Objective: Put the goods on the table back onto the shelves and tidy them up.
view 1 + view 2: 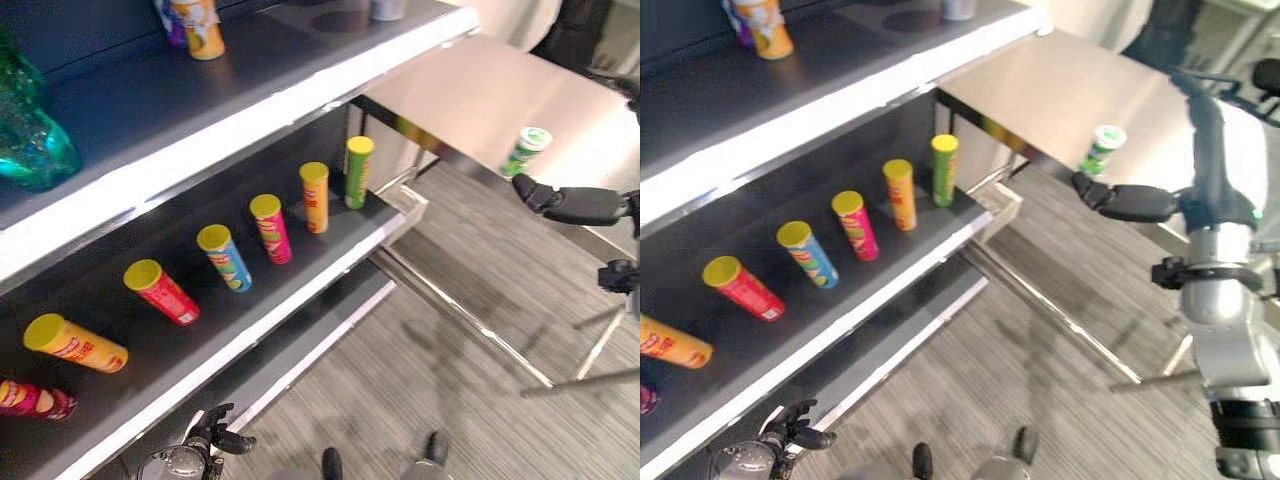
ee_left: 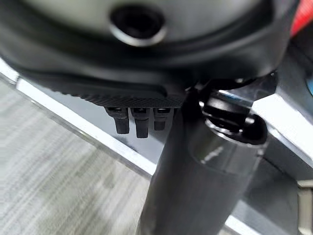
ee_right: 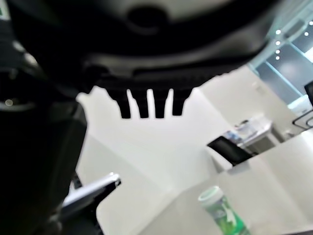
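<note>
Running left to right along the middle shelf [image 1: 330, 262], a row of yellow-lidded tubes is standing in line: an orange tube [image 1: 75, 343] at about 8 o'clock in the head view, then a red tube [image 1: 162, 291], a blue tube [image 1: 225, 257], a pink tube [image 1: 271, 228], another orange one and a green tube [image 1: 357, 171] toward the centre. All are upright with their lids up.

The left hand [image 1: 220, 434] is hanging low at 6 o'clock, below the shelf edge, its fingers loosely curled around nothing and well apart from any goods.

On the table [image 1: 450, 90], at about 2 o'clock, the last item is standing: a green-and-white can [image 1: 526, 150], upright, its long axis vertical, alone on the bare top.

The right hand [image 1: 560, 200] is reaching in at 3 o'clock, fingers stretched straight and relaxed, holding nothing. The can is lying just beyond its fingertips, toward 11 o'clock from them, near but apart. This hand is clearly the nearer one, so the pickup is probably falling to it: a short advance toward 11 o'clock, closing around the can's upright side.
</note>
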